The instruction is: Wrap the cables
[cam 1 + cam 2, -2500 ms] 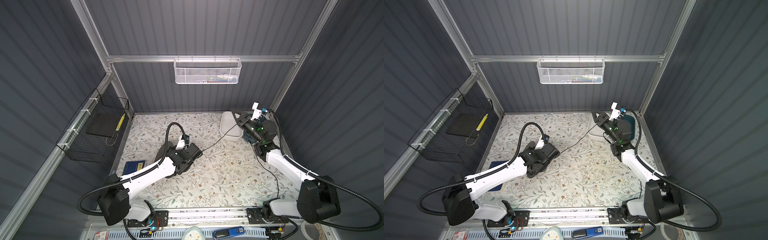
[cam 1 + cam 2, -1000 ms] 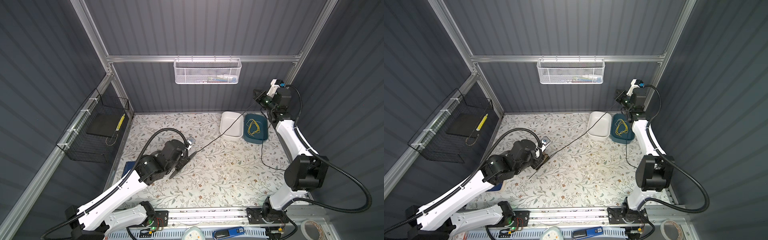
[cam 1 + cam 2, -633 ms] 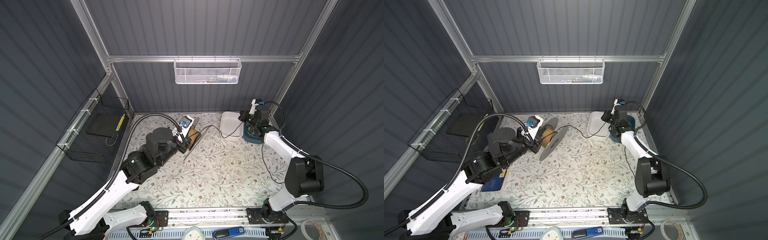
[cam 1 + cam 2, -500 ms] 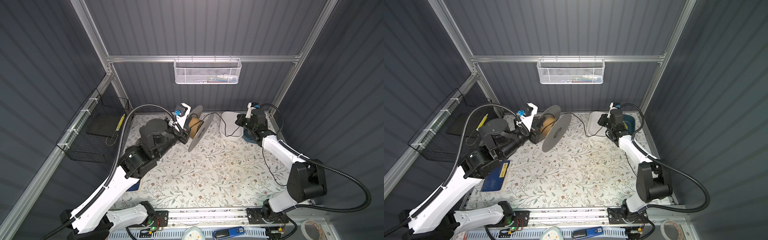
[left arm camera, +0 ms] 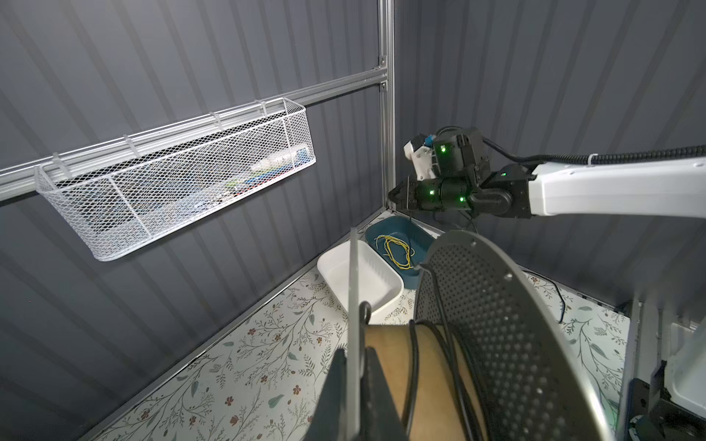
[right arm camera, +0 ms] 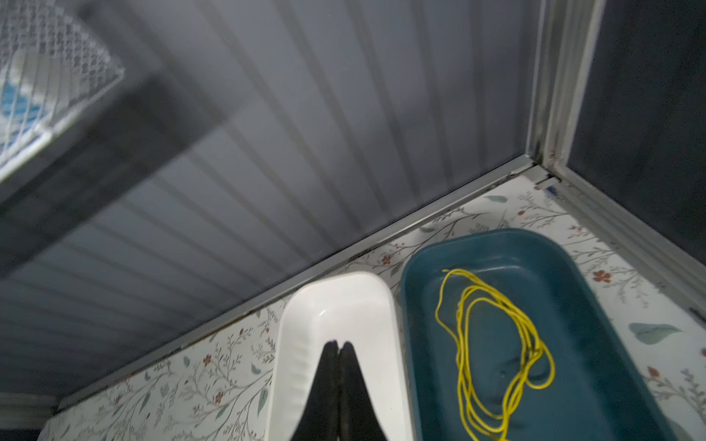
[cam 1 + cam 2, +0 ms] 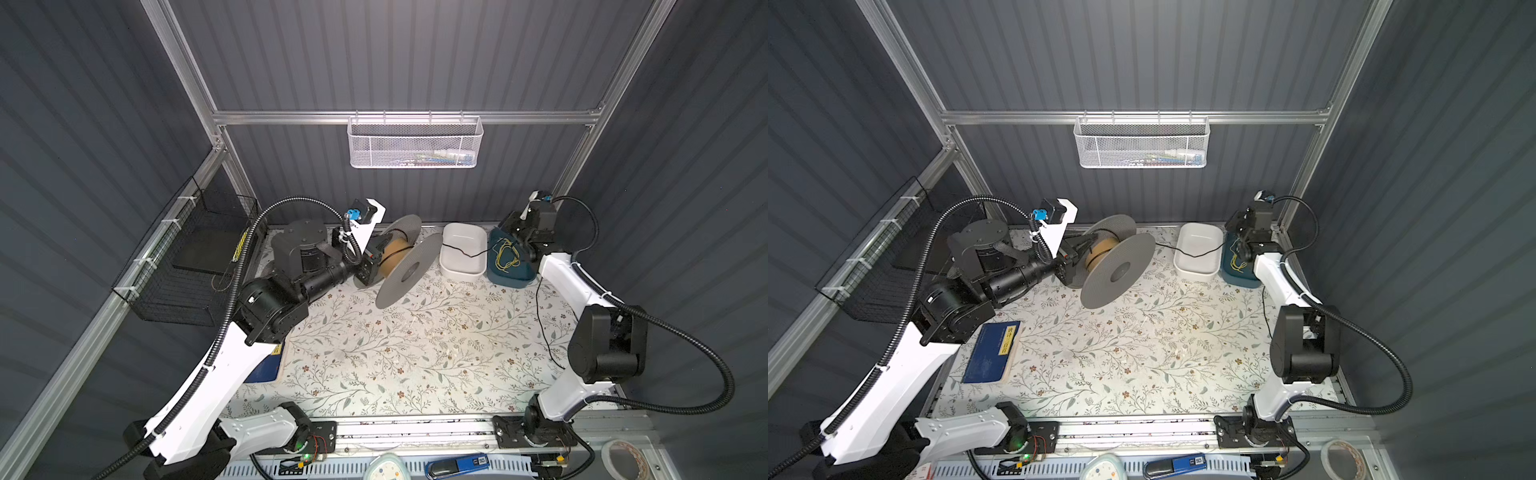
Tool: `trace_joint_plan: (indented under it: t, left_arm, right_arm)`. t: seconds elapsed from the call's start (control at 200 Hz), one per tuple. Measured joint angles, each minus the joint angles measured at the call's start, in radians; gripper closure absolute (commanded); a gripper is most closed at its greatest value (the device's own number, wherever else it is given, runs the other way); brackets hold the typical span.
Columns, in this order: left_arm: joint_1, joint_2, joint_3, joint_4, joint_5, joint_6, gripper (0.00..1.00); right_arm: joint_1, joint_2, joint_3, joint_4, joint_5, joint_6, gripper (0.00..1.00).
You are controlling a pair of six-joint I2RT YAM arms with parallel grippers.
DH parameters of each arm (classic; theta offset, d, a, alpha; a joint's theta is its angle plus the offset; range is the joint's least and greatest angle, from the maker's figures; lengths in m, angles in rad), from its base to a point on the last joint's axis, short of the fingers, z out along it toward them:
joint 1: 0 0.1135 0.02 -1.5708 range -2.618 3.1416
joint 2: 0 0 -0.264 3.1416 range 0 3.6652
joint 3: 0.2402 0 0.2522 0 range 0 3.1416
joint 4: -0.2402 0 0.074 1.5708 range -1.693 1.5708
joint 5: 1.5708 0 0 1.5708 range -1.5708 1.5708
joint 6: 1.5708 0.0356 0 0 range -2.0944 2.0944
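Black cable [image 7: 465, 254] runs off the grey spool [image 7: 409, 270], sags over the white tray [image 7: 462, 237] and reaches my right gripper [image 6: 339, 345], pinched closed on it near the blue tray [image 7: 511, 277]. My left gripper [image 5: 356, 355] clamps the spool's flange at the counter's [image 7: 415, 353] back.

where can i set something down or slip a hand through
Free: middle and front of the mat, between the blue book and the black cable trailing down the right side. Crowded: the back edge, with spool, white tray and blue tray close together.
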Motion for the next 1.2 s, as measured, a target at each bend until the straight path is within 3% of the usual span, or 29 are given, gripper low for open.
trace_joint_plan:
  t: [0.18, 0.445, 0.675, 0.9, 1.195]
  left_arm:
    - [0.000, 0.002, 0.007, 0.016, -0.093, -0.016, 1.00]
    - [0.014, 0.122, 0.111, 0.181, -0.268, -0.141, 1.00]
    - [0.014, 0.188, 0.105, 0.330, -0.520, -0.214, 1.00]
    - [0.049, 0.299, 0.051, 0.429, -0.738, -0.217, 1.00]
    - [0.068, 0.411, -0.164, 0.454, -0.873, -0.214, 1.00]
  right_arm:
    - [0.040, -0.072, -0.127, 0.010, 0.023, 0.001, 1.00]
    - [0.280, -0.104, -0.221, 0.008, 0.101, -0.070, 1.00]
    - [0.512, -0.235, -0.302, 0.005, 0.176, -0.135, 1.00]
    - [0.749, -0.430, -0.289, -0.029, 0.218, -0.229, 1.00]
    - [0.824, -0.514, -0.085, -0.138, 0.178, -0.283, 1.00]
